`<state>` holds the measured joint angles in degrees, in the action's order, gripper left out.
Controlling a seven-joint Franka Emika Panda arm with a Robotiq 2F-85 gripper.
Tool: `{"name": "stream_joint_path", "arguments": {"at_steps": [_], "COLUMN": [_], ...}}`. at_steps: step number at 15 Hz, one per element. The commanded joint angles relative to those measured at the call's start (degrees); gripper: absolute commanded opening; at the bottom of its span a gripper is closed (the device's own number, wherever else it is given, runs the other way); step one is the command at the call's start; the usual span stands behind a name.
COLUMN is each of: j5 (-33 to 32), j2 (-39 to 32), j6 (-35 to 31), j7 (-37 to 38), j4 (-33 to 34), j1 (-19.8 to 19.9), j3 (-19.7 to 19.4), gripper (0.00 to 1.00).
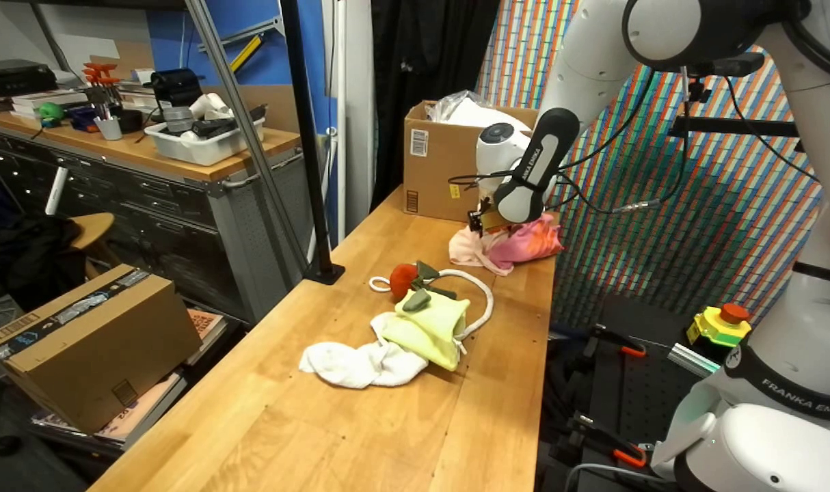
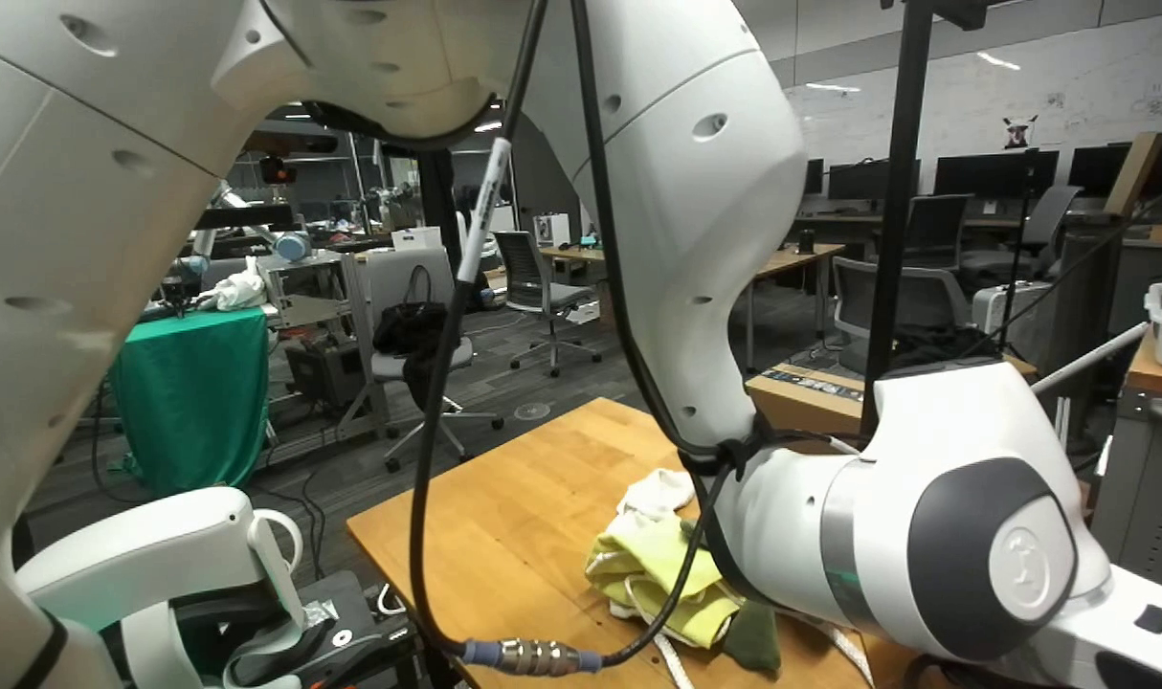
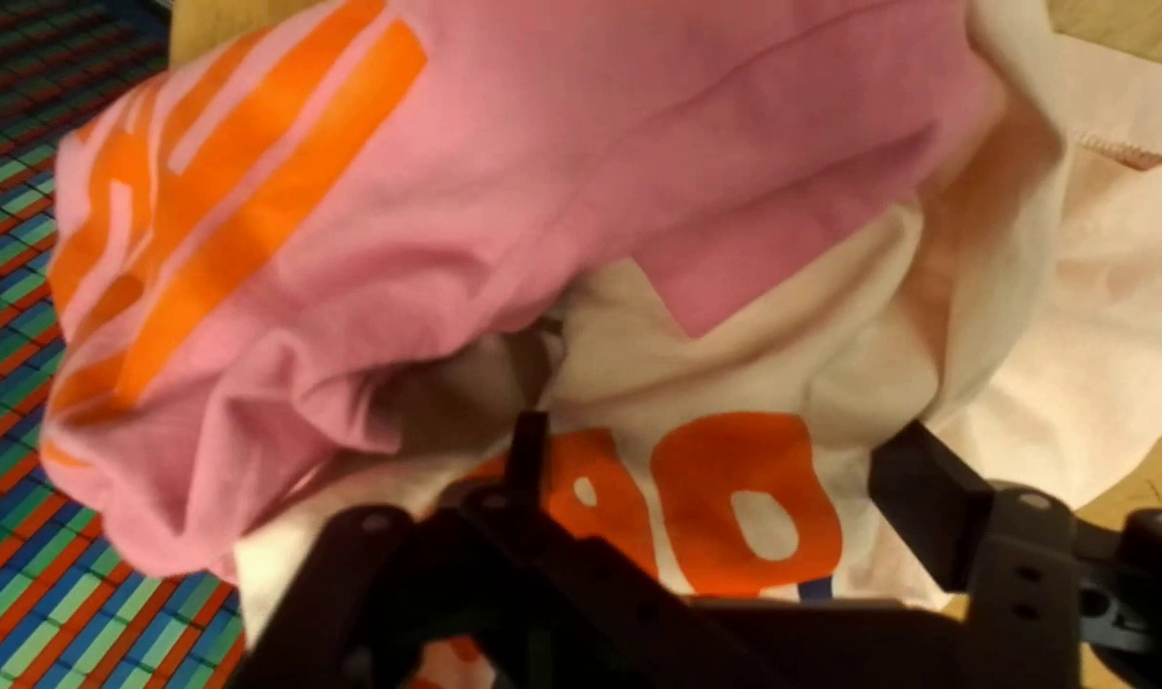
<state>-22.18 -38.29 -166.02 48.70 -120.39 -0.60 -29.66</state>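
Observation:
My gripper (image 3: 729,478) is open, its two black fingertips apart over a crumpled cloth pile in the wrist view. Between them lies pale cream cloth (image 3: 868,354) with orange print; whether the fingers touch it I cannot tell. Pink cloth (image 3: 562,172) with orange stripes lies over and beside the cream cloth. In an exterior view the gripper (image 1: 485,220) is low at the pink cloth (image 1: 528,244) and pale cloth (image 1: 468,247), partly hidden by the wrist. A yellow-green cloth (image 1: 432,324), white cloth (image 1: 360,365), red round piece (image 1: 403,280) and white cord (image 1: 489,301) lie nearer on the table.
An open cardboard box (image 1: 432,167) stands on the table's far end, close behind the wrist. A black post (image 1: 314,205) rises at the wooden table (image 1: 319,437) edge. A patterned curtain (image 1: 661,253) hangs beside the arm. The arm hides the pink cloth in an exterior view.

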Motion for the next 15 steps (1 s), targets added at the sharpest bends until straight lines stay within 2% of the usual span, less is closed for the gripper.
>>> {"name": "stream_joint_path", "arguments": {"at_steps": [1, 7, 8, 10, 12, 15], "j5": [3.7, 7.0, 7.6, 8.0, 7.4, 7.4], "j2": [-2.1, -2.2, -1.7, -0.1, 1.7, 3.7], "j6": [-2.1, -3.6, -4.1, -5.0, -6.7, -11.8], "j7": [-3.3, -6.3, -7.0, -8.6, -9.8, -10.9], "j4": [1.0, 0.4, -0.1, -1.6, -3.2, -5.8], "j1": [-1.9, -2.7, -2.9, -4.1, -7.0, -14.4], "j3": [-1.8, -2.3, -2.3, -2.6, -4.3, -9.5], "gripper": [0.54, 0.09, 0.05, 0.03, 0.07, 0.07]}}
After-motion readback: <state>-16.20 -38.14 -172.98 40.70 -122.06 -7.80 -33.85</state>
